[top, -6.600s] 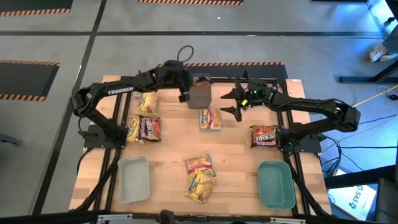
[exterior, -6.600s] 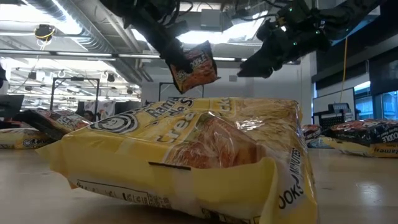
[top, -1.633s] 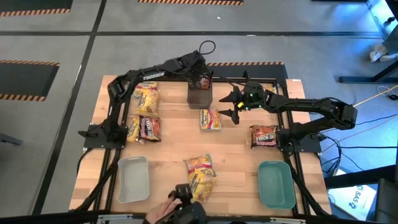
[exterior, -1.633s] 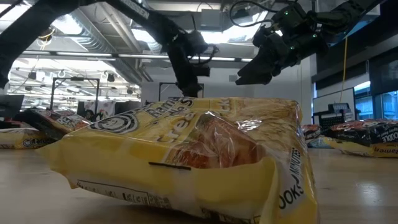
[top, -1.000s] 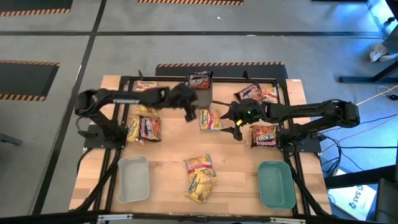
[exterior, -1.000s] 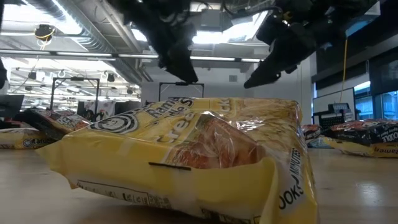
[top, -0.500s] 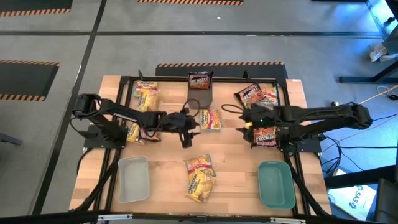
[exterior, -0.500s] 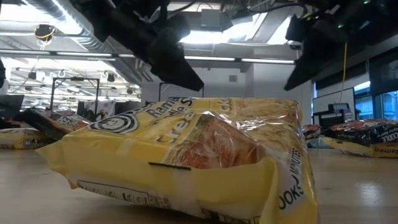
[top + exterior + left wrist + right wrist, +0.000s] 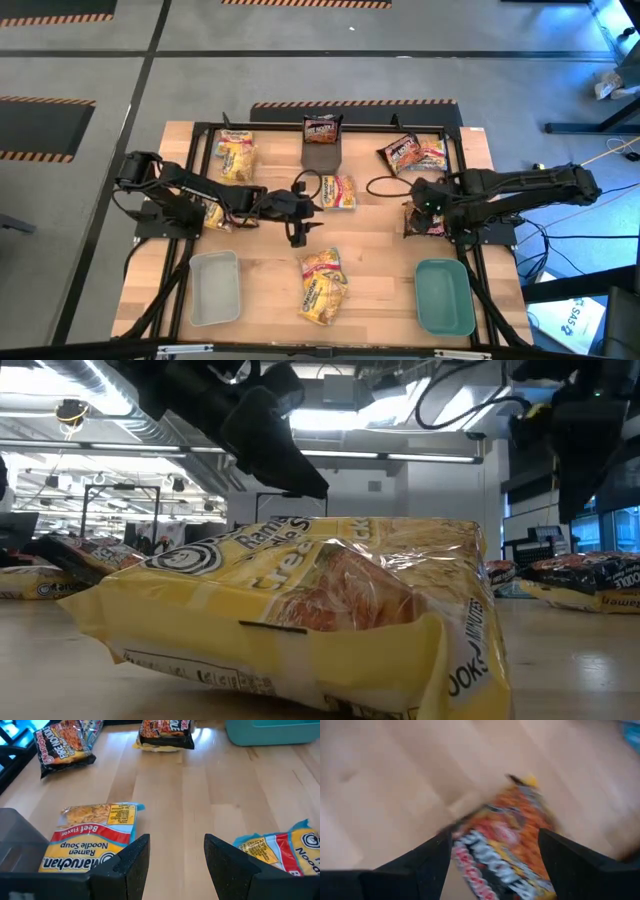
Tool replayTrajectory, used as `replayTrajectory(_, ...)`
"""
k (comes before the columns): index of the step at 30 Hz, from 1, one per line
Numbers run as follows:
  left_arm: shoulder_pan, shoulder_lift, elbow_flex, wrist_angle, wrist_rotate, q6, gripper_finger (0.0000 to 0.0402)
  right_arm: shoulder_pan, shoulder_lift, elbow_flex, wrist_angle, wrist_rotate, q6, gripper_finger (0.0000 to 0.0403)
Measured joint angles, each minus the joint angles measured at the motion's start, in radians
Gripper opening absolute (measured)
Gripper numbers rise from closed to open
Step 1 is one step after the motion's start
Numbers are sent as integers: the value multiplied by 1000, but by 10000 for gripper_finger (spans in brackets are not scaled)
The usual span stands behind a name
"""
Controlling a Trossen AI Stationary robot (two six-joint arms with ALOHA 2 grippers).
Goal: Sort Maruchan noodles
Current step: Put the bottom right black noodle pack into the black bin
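Right gripper (image 9: 418, 221) dropped onto dark packet (image 9: 507, 851).

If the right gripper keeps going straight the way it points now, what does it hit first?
Most likely the dark noodle packet lying on the table. The right gripper has its open jaws either side of it, though how far off it lies is unclear.

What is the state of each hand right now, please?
Left hand: open, holding nothing, over bare table.
Right hand: open, holding nothing, above a dark noodle packet.
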Motion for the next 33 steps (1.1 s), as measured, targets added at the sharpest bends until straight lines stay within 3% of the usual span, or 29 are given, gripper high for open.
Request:
replayTrajectory(4,0,0,0,0,-25,-1,181,-4,1,-46,-47,-5,121,280)
replayTrajectory(12,-10,0,0,-7,-25,-8,181,-20,12,-136,50,-2,125,280)
replayTrajectory(25,-7,0,0,-2,-26,0,181,-20,157,-154,510,-98,-70,280)
replayTrajectory(33,-7,1,0,41,-26,0,181,-20,282,-157,878,-253,-202,280)
